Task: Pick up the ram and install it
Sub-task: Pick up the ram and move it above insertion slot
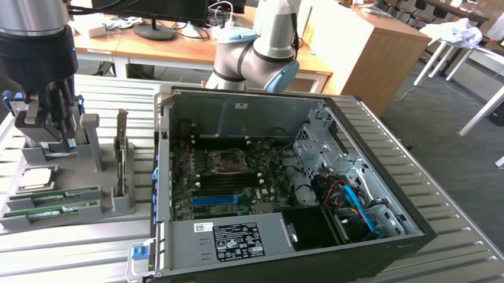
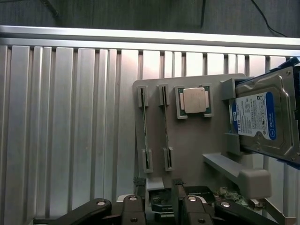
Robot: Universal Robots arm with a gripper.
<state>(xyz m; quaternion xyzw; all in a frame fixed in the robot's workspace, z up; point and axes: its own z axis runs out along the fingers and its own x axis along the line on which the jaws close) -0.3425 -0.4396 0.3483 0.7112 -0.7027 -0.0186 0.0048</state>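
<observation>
the step in hand is the pick: nothing is taken yet. the pincer (image 1: pixel 45 127) hangs over the far end of the grey holder (image 1: pixel 118 203), with its fingers spread and nothing between them. the ram (image 1: pixel 47 210) lies on edge in a slot at the near end of this holder, on the exterior view's left, and a second stick lies just beside it. in the wrist view both sticks show as thin lines.

as i judge it, the grasp calls for the fingers to stand across the thin top edge, in the middle between the two end posts. the room there is narrow, because the neighbour stick is close. the hard drive (image 2: pixel 260 117) and the tall card (image 1: pixel 122 147) stand up near the pincer, so sideways room is small; above the holder it is open. the wall of the computer case (image 1: pixel 162 177) stands between the holder and the board (image 1: pixel 228 177) inside. the ribbed tabletop (image 1: pixel 79 247) carries everything.
</observation>
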